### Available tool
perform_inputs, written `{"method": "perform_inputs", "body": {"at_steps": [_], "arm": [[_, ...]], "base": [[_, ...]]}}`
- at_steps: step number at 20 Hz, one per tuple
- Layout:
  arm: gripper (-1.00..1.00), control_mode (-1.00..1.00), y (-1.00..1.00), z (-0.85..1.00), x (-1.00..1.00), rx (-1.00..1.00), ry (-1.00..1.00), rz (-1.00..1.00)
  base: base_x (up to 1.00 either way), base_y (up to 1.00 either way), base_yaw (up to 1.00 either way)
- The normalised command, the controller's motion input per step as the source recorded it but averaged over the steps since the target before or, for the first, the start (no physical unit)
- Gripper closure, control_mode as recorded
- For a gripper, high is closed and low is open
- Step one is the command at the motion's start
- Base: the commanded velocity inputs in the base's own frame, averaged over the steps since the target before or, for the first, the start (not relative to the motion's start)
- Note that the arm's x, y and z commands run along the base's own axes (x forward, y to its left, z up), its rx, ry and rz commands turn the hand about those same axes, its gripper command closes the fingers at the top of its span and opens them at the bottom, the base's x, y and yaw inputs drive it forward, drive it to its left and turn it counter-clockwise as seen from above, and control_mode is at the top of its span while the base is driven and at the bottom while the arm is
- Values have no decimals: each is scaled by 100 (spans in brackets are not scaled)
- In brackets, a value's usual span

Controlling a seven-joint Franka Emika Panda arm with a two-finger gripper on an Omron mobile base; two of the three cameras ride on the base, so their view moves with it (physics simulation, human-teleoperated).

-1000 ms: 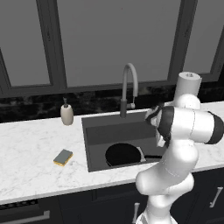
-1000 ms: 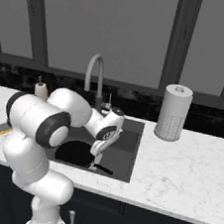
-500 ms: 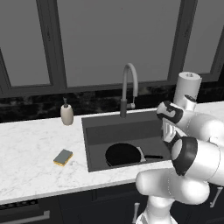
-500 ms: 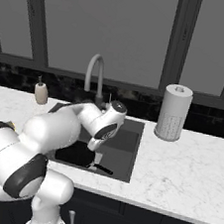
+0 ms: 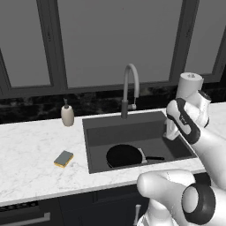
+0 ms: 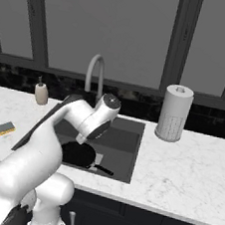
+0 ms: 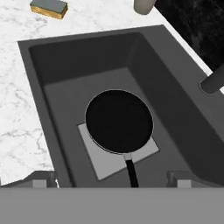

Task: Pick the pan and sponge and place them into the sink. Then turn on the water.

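Resting flat on the sink (image 5: 95, 132) floor, the pan (image 5: 125, 156) looks delivered; the sponge (image 5: 63, 159) lies on the counter (image 5: 26, 150) beside the basin. Jaws spread empty above the sink; next, probably reach for the sponge.

Arm swung right and up — tool (image 7: 112, 181) now higher over the sink (image 7: 48, 87).

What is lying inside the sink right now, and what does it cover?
Inside the sink lies the pan, handle toward the right side. It rests on the lighter grey square at the bottom, hiding its middle. The sponge sits outside, on the counter.
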Motion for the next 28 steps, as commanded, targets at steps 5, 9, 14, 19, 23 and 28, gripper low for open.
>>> {"method": "perform_inputs", "body": {"at_steps": [5,9,14,19,23,28], "arm": [[-100,-100,18,77,-42,1,0,-8],[-100,-100,11,71,-52,4,5,-14],[-100,-100,17,49,-58,15,10,-19],[-100,-100,60,9,-65,16,2,-27],[-100,-100,94,0,-52,7,-7,-30],[-100,-100,100,19,-8,0,12,-19]], "base": [[0,0,0],[0,0,0],[0,0,0],[0,0,0],[0,0,0],[0,0,0]]}}
